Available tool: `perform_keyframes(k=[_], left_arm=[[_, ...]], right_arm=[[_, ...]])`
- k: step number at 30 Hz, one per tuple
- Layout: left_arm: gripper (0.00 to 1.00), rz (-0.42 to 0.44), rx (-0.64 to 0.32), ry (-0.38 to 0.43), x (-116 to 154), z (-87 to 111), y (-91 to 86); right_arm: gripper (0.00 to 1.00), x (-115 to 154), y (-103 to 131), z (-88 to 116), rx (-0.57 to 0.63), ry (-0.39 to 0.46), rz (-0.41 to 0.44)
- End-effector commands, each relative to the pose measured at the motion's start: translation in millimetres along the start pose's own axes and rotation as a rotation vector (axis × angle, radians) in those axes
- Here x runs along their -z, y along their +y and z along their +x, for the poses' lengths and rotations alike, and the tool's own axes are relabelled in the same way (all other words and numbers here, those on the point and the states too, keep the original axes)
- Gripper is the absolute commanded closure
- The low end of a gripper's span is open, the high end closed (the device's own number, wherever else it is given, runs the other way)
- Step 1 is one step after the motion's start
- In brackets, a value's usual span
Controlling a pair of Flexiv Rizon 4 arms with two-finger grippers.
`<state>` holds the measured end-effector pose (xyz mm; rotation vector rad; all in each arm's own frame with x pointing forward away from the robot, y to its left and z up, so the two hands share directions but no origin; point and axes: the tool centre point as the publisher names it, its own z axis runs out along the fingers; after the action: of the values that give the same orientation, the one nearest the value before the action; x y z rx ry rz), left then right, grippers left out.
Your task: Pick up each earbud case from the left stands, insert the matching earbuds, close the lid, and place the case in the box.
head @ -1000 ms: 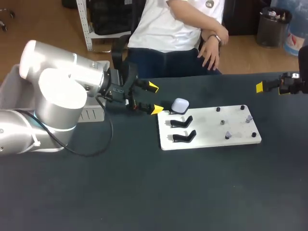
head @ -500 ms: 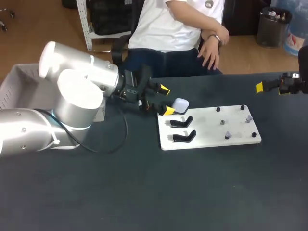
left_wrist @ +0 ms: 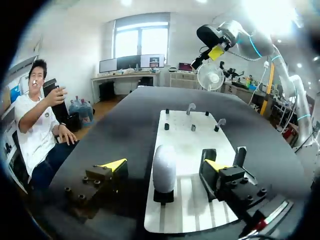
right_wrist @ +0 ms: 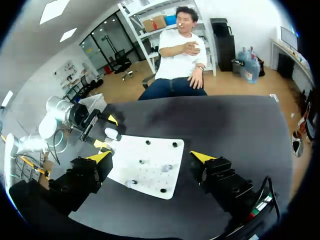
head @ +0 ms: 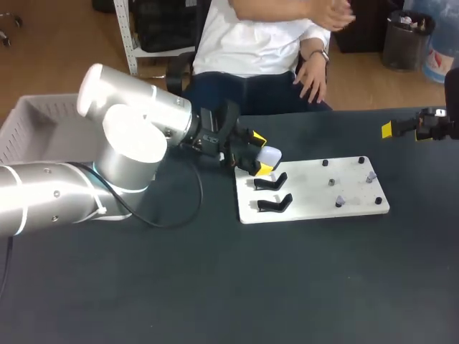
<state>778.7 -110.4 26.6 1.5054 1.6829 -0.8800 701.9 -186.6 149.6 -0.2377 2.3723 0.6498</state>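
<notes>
- Early in the task by the look of it: first pickup, approach stage, nothing gripped yet.
- Left hand (left_wrist: 165, 165) wide open, straddling the white earbud case (left_wrist: 164, 167), with a gap on either side and no finger contact visible.
- Earbud case upright with lid shut, seated on the rearmost black stand at the left end of the white board (head: 315, 209); two empty stands (head: 271, 182) just in front of it.
- Right hand (right_wrist: 150, 156) open and empty, held over the far right of the worktop (head: 215, 287), well apart from the board.
- Small pale pieces on pegs (head: 340, 201) at the board's right end, probably the earbuds; too small to tell for sure.
- Grey box (head: 32, 125) beside the worktop's left edge, behind the left arm.
- Next move, as judged: close evenly on the case's two flanks, then lift straight off the stand without tipping it; opening the lid is likely to need the right hand brought across.
</notes>
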Motion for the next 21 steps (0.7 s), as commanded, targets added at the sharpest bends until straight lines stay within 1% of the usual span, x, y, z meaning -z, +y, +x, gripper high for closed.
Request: perform_keyframes(k=[1, 10, 15, 17, 18, 20, 21], left_arm=[[0.00, 0.022, 0.016, -0.010, -10.2, 3.7, 9.0], [0.00, 0.021, 0.023, -0.001, -13.4, 7.0, 10.4], [0.01, 0.022, 0.041, -0.011, -15.0, 10.1, 10.4], [0.06, 0.021, 0.043, -0.013, -15.2, 10.4, 10.4], [0.14, 0.021, 0.044, -0.014, -15.2, 10.5, 10.4], [0.22, 0.022, 0.044, -0.013, -15.6, 10.8, 10.6], [0.22, 0.022, 0.045, -0.013, -15.7, 10.9, 10.7]], right_arm=[[0.00, 0.0, 0.2, 0.2, 0.000, 0.000, 0.002], [0.00, 0.0, 0.2, 0.2, 0.000, 0.000, 0.002], [0.00, 0.0, 0.2, 0.2, 0.000, 0.000, 0.002], [0.00, 0.0, 0.2, 0.2, 0.000, 0.000, 0.002], [0.00, 0.0, 0.2, 0.2, 0.000, 0.000, 0.002], [0.00, 0.0, 0.2, 0.2, 0.000, 0.000, 0.002], [0.00, 0.0, 0.2, 0.2, 0.000, 0.000, 0.002]])
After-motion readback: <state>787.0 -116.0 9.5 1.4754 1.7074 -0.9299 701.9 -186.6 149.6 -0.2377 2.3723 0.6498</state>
